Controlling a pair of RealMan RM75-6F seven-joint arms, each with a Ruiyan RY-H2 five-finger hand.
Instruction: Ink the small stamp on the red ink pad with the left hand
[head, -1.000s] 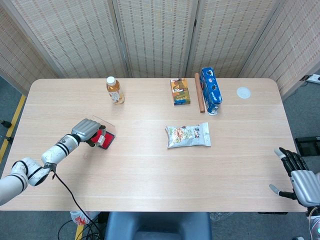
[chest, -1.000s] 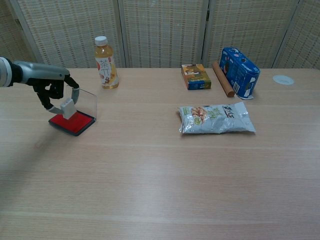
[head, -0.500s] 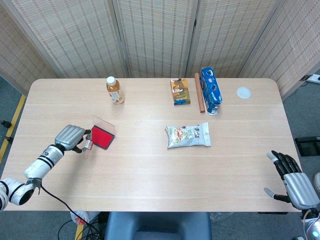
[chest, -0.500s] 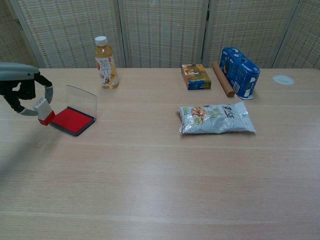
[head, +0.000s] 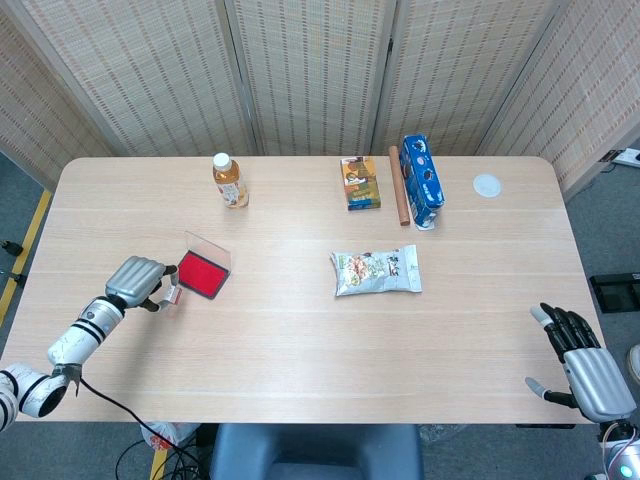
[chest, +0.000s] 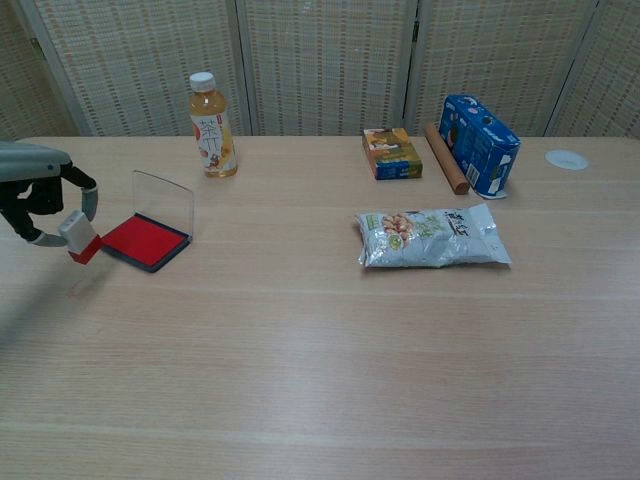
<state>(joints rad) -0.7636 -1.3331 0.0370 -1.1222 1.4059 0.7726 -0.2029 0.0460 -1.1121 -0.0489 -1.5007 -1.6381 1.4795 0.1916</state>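
The red ink pad (head: 202, 274) (chest: 143, 241) lies open on the table's left side, its clear lid (chest: 163, 196) standing upright behind it. My left hand (head: 138, 281) (chest: 35, 195) hovers just left of the pad and pinches the small stamp (chest: 78, 238) (head: 173, 294), a pale block with a red inked face turned down and toward the pad. The stamp hangs above the table, apart from the pad. My right hand (head: 587, 368) shows at the lower right of the head view, over the table's front right corner, fingers spread and holding nothing.
A tea bottle (head: 229, 180) stands behind the pad. A snack bag (head: 376, 271) lies mid-table. At the back are an orange box (head: 360, 183), a brown roll (head: 398, 185), a blue carton (head: 422, 181) and a white lid (head: 487, 185).
My left hand has lifted the stamp off the red pad and drawn it left, clear of the pad. My right hand has moved slightly left over the table's corner.
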